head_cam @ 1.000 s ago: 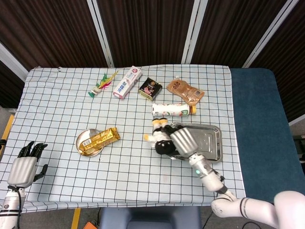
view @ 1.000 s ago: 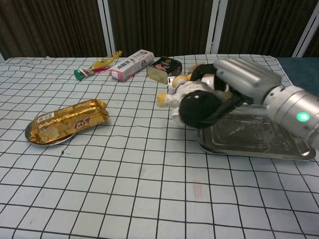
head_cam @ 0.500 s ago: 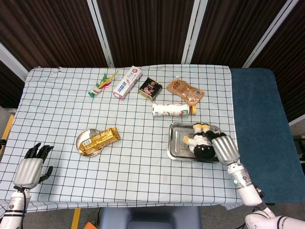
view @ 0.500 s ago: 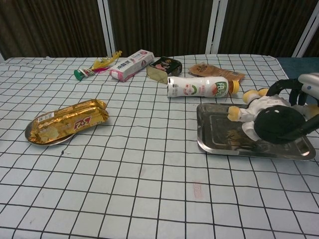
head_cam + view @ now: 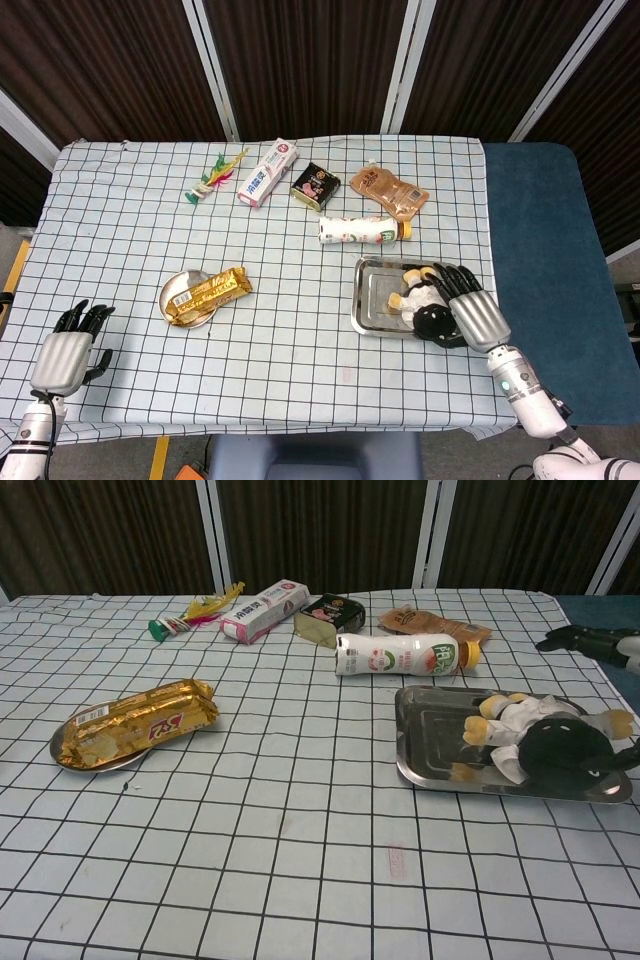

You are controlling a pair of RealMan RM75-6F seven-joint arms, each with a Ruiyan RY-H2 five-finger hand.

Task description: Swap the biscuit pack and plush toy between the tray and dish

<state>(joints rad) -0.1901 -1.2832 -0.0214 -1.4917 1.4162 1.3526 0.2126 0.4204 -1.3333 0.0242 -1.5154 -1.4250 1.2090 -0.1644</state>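
I can't read any text here: print on the biscuit pack (image 5: 137,723), white bottle (image 5: 400,658) and far toothpaste box (image 5: 264,610) is too blurred.

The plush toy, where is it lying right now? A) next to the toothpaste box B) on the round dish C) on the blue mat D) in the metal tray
D: the plush toy lies on its side inside the metal tray, while the round dish holds the gold biscuit pack.
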